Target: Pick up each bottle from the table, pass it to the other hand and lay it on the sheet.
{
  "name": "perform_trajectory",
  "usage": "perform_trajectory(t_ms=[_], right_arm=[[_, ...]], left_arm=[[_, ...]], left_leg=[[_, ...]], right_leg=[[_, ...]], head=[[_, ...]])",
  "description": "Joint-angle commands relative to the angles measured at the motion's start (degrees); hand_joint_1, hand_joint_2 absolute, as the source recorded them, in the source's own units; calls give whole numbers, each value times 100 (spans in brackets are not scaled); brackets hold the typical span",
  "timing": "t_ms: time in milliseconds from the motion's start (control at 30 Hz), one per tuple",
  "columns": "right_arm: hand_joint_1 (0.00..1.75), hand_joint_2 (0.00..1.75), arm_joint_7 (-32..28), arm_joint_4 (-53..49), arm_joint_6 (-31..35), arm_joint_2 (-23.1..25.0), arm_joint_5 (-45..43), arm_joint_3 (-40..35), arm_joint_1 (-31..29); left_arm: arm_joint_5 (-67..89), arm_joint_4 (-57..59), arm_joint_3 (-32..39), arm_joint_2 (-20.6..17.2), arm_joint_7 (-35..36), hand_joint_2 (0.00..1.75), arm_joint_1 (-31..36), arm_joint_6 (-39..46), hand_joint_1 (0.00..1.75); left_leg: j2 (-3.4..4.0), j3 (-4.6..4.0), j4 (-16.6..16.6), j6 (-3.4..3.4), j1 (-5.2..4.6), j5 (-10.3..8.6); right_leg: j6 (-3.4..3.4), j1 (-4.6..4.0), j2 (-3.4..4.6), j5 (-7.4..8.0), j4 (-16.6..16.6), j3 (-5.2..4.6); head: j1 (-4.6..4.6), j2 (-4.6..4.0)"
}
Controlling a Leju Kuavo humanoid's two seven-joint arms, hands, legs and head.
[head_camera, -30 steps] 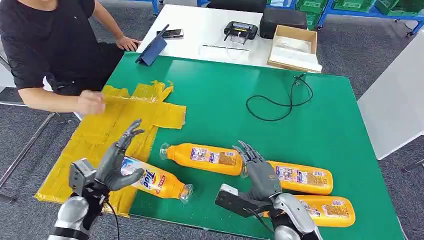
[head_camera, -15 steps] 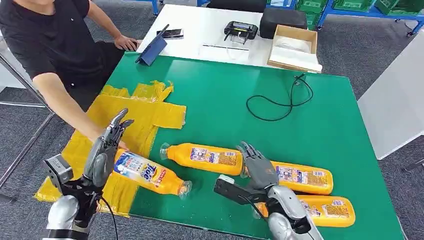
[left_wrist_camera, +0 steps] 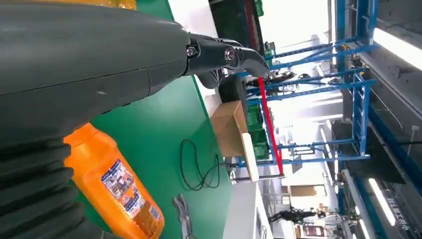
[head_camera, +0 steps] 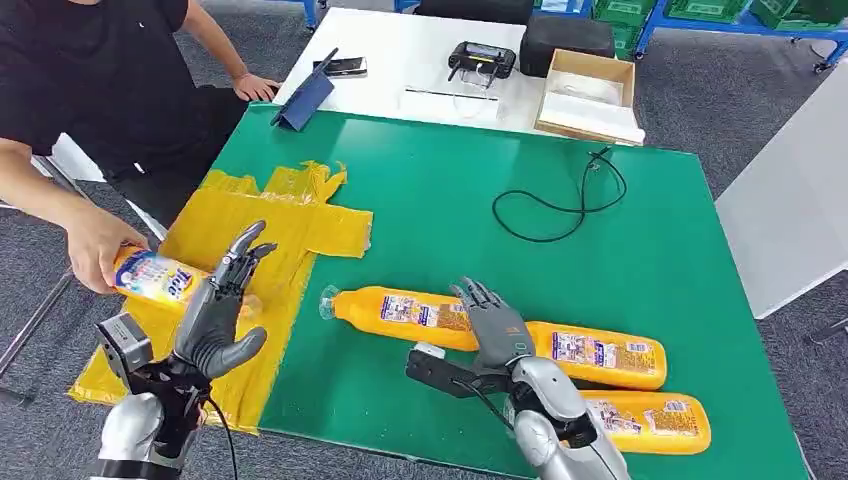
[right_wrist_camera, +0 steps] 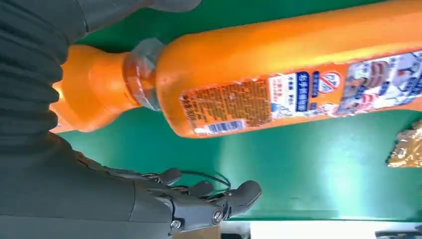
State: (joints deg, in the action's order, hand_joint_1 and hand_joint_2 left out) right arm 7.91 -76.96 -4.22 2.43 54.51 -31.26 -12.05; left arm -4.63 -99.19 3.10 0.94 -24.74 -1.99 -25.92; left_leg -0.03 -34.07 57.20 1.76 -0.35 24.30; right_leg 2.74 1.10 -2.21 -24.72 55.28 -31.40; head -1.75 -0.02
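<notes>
Three orange bottles lie on the green table (head_camera: 450,200): one (head_camera: 405,315) in the middle, one (head_camera: 600,355) to its right, one (head_camera: 655,420) at the front edge. My right hand (head_camera: 492,325) hovers open over the gap between the first two, holding nothing; in the right wrist view an orange bottle (right_wrist_camera: 298,74) lies just beyond its spread fingers (right_wrist_camera: 199,204). My left hand (head_camera: 218,310) is open above the yellow sheet (head_camera: 290,215). A person's hand (head_camera: 92,250) holds a blue-labelled orange bottle (head_camera: 155,275) past the sheet's left edge. The left wrist view shows my left hand (left_wrist_camera: 99,64) and an orange bottle (left_wrist_camera: 117,194).
A black cable (head_camera: 560,200) loops on the far right of the green table. Behind it a white table carries a cardboard box (head_camera: 588,95), a black device (head_camera: 482,60), a phone (head_camera: 345,67) and a propped tablet (head_camera: 305,95). The person sits at the left.
The person reached in, took the blue-labelled bottle from the sheet by my left hand and lifted it away to the left. My right hand shifted slightly left.
</notes>
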Motion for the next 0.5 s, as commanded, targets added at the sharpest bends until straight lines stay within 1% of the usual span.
perform_trajectory(t_ms=[33, 100, 200, 267, 333, 500], right_arm=[[0, 175, 24, 845, -89, 130, -21, -221, -507], [0, 175, 81, 1207, -72, 274, 102, -310, -692], [0, 175, 116, 1465, 10, 445, 142, -294, -812], [0, 175, 116, 1465, 10, 445, 142, -294, -812], [0, 175, 116, 1465, 10, 445, 142, -294, -812], [0, 175, 93, 1563, 47, 464, 152, -280, -837]], left_arm=[[9, 186, -150, -3, 42, 175, 142, -30, 0], [72, 245, -212, 24, 52, 175, 186, -17, 0], [178, 300, -324, 77, 13, 175, 162, 6, 0], [178, 300, -324, 77, 13, 175, 162, 6, 0], [178, 300, -324, 77, 13, 175, 162, 6, 0], [217, 283, -337, 42, -29, 175, 145, 17, 0]], left_leg=[[9, 7, 2, -14, 6, 2], [12, 7, 1, -16, 5, 2], [13, 7, -2, -13, 3, 0], [17, 9, 0, -18, 8, 2], [9, 4, -2, -9, 3, -1], [12, 6, -1, -12, 5, 2]], right_leg=[[-15, -5, 27, 0, -2, 7], [-17, -3, 30, 0, 0, 6], [-13, -3, 26, 2, -2, 4], [-18, -7, 33, 2, -3, 6], [-10, -3, 15, 1, -3, 1], [-12, -4, 22, -1, -2, 4]], head=[[-2, 0], [0, 0], [-2, 0], [-2, 0], [0, 0], [0, 0]])
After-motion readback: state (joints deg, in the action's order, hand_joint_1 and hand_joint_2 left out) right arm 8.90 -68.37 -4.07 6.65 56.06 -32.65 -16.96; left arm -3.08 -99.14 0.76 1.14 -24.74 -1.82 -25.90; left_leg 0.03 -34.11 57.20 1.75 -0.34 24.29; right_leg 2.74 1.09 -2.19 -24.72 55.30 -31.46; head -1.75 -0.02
